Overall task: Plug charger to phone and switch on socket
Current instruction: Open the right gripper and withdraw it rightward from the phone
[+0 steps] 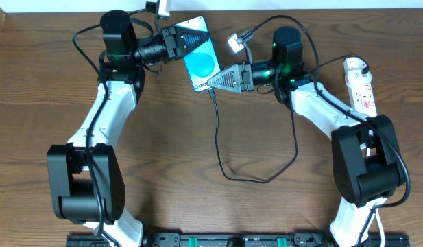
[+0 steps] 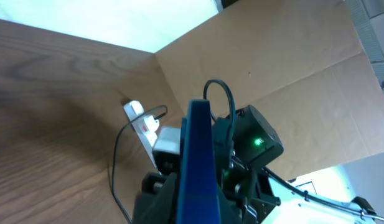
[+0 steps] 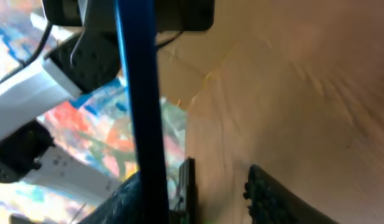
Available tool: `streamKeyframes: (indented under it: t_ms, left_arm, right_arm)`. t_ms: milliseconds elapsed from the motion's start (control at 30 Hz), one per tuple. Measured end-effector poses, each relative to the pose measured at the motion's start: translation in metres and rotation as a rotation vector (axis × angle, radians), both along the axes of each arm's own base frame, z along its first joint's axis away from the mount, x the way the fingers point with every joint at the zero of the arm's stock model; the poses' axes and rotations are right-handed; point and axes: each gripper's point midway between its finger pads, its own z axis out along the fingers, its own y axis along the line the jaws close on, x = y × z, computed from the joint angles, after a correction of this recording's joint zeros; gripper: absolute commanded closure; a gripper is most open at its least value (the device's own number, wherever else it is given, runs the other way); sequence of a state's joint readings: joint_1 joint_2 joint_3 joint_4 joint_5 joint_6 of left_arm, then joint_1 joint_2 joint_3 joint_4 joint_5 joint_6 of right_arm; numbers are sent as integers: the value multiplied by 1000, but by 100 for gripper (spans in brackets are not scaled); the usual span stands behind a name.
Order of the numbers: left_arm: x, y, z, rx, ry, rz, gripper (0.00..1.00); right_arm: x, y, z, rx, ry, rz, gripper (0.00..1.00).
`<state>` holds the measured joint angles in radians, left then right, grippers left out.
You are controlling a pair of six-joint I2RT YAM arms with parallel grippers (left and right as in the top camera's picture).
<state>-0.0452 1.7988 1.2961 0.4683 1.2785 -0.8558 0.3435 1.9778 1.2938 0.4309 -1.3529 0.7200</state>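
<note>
The left tool (image 1: pixel 186 40) is clenched on the top end of the phone (image 1: pixel 199 56), bracing it so that its bottom edge faces the right tool (image 1: pixel 211 84). The right tool sits at that edge with its fingers parted, apparently released from the plug of the charger (image 1: pixel 220 144), though the blurred wrist view cannot confirm the plug is seated. The charger trails in a slack loop over the counter (image 1: pixel 46 103), while the socket (image 1: pixel 362 86) lies well apart beside the right arm, for switching on afterwards.

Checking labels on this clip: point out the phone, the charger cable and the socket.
phone (image 1: pixel 199 63), overhead view, middle of blue screen.
charger cable (image 1: pixel 218 137), overhead view, straight run below phone.
socket (image 1: pixel 362 89), overhead view, middle of white body.
</note>
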Motion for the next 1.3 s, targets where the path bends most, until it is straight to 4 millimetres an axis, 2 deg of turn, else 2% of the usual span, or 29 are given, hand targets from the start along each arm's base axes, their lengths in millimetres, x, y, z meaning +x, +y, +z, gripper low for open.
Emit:
streamKeyframes:
  t_ms: [167,200,400,533,667,733,833,1000,1033,1200,1233,1300]
  left_arm:
    - [-2,0,0,-1,0,-10,92]
    - [-2,0,0,-1,-1,-10,93]
    - [-3,0,0,-2,-1,-17,93]
    - [0,9,1,-4,4,-2,93]
    - [5,28,1,-7,8,30,92]
    - [6,37,1,-9,11,38,93]
    - [6,39,0,-10,16,38,93]
    - [5,39,0,-11,19,34,92]
    - [5,39,0,-11,19,32,92]
    - [5,39,-1,-12,27,31,93]
    - [5,38,-2,-11,34,32,93]
    - [5,36,-7,-10,72,36,92]
  right_arm:
    - [2,0,-1,-4,4,-13,16]
    - [2,0,0,-3,1,-12,1]
    - [-5,-1,1,7,6,28,1]
    - [-5,-5,2,11,7,38,1]
    - [5,-18,2,12,7,8,1]
    - [15,-31,2,12,7,-28,1]
    - [26,-44,-2,-4,45,-82,1]
    - [46,-66,-36,-111,248,-237,1]
    - [50,-77,-52,-165,314,-297,1]
    - [57,-112,-98,-342,441,-465,5]
    - [57,-125,-113,-413,471,-518,5]
    - [60,-142,-125,-488,482,-589,5]
